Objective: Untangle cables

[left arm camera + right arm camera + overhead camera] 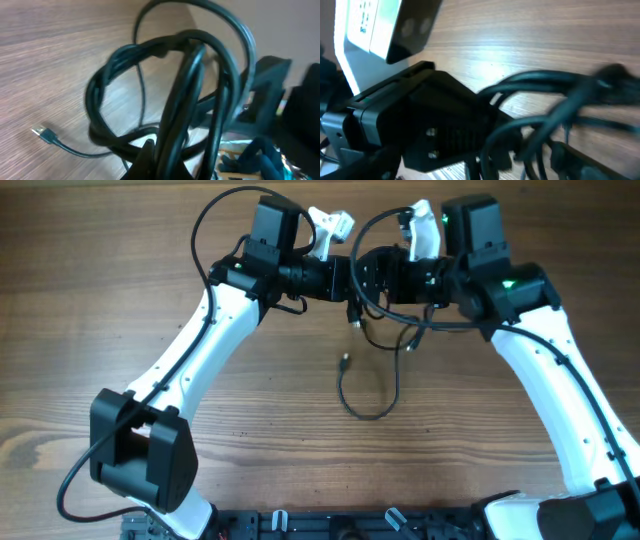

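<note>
Left wrist view put my left gripper (165, 167) closest, at the bottom edge, clamped together on the cables (175, 95). They rose out of it as a thick twisted bunch and spread into overlapping loops above the table (50, 50). One thin strand ran off low to the left and ended in a small silver plug (44, 133) lying flat on the wood, well apart from the bunch. Past the loops, on the right, dark blocky shapes stood just beside the bunch. I took them for my right gripper, though blur kept me from being sure.

From overhead, the two grippers met nose to nose at the far side of the table, left gripper (345, 278) and right gripper (370, 280), with the knot between them. The right one was the free hand and the nearer to the knot's far side. A slack loop (366, 416) trailed from the knot back toward my base, its long axis running far to near.

The right fingers stood apart. The right wrist view was filled by the left gripper's body and smeared cords. Where the strands crossed inside the knot was hidden too.
</note>
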Controlling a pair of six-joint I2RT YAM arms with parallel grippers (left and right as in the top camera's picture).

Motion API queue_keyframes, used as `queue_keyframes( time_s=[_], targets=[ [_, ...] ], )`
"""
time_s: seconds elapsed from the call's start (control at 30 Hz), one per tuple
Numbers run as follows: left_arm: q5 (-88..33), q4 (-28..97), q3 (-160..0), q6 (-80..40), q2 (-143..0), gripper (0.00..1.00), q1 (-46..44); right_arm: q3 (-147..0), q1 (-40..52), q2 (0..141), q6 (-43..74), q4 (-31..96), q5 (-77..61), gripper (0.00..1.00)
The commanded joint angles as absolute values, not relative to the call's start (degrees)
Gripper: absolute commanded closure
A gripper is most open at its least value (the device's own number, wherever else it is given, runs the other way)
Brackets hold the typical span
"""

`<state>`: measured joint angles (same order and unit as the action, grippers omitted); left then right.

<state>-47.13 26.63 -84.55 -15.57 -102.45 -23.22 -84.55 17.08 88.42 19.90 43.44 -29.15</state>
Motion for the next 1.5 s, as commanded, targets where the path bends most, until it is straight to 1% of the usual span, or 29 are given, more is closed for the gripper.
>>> queue_keyframes(
  time_s=[0.0,0.17,0.27,0.3,0.4,0.53,0.57,0.67,0.77,0.93,1.0,1.1,1.13,1.27,1.4,1.47],
  targets=[
    [-42.6,29.0,-85.2,-13.9,-101.3,0.96,-24.9,-85.2,14.4,87.3,22.5,43.7,-25.2,0.00],
    [-42.1,29.0,-85.2,-13.9,-101.3,0.96,-24.9,-85.2,10.5,85.5,22.0,46.4,-25.2,0.00],
    [-42.5,28.9,-85.2,-15.0,-101.3,0.96,-24.9,-85.0,6.8,86.5,20.5,51.1,-23.3,0.00],
    [-42.6,28.9,-85.2,-15.8,-101.3,0.96,-24.8,-84.8,6.0,87.1,18.9,52.2,-22.9,0.02],
    [-45.8,28.1,-85.2,-17.3,-101.3,0.96,-24.4,-84.7,5.2,89.7,16.0,53.6,-23.7,0.15],
    [-54.0,24.9,-85.2,-19.7,-101.3,0.96,-23.2,-84.7,5.2,93.4,15.0,52.6,-28.6,0.25],
    [-56.5,24.1,-85.2,-20.7,-101.3,0.96,-22.8,-84.7,5.2,94.4,14.9,51.2,-31.2,0.31],
    [-59.0,23.8,-85.2,-21.7,-101.3,0.96,-22.5,-84.7,5.3,95.5,12.4,47.1,-40.0,0.40],
    [-58.8,24.0,-85.2,-21.7,-101.3,0.96,-22.7,-84.7,5.3,95.4,10.4,44.4,-44.9,0.46],
    [-55.7,24.2,-85.2,-21.7,-101.3,0.96,-22.6,-84.7,5.3,95.4,8.5,45.8,-43.0,0.52],
    [-55.7,24.2,-85.2,-21.7,-101.3,0.96,-22.7,-84.7,5.3,95.4,8.5,46.0,-43.4,0.57],
    [-55.4,24.2,-85.2,-21.5,-101.3,0.96,-22.7,-84.7,5.3,95.4,7.7,45.1,-48.8,0.60],
    [-55.4,24.2,-85.2,-21.5,-101.3,0.96,-22.7,-84.7,5.6,95.4,7.7,44.8,-50.1,0.59],
    [-55.4,24.2,-85.2,-21.5,-101.3,0.96,-23.0,-84.7,8.4,95.4,9.2,42.6,-50.6,0.59],
    [-55.4,24.2,-85.2,-21.5,-101.3,0.96,-23.4,-84.7,9.8,95.4,11.1,38.0,-54.8,0.60],
    [-55.4,24.3,-85.2,-21.5,-101.3,0.93,-23.4,-84.7,9.7,95.4,11.1,36.5,-57.3,0.62]
  ],
)
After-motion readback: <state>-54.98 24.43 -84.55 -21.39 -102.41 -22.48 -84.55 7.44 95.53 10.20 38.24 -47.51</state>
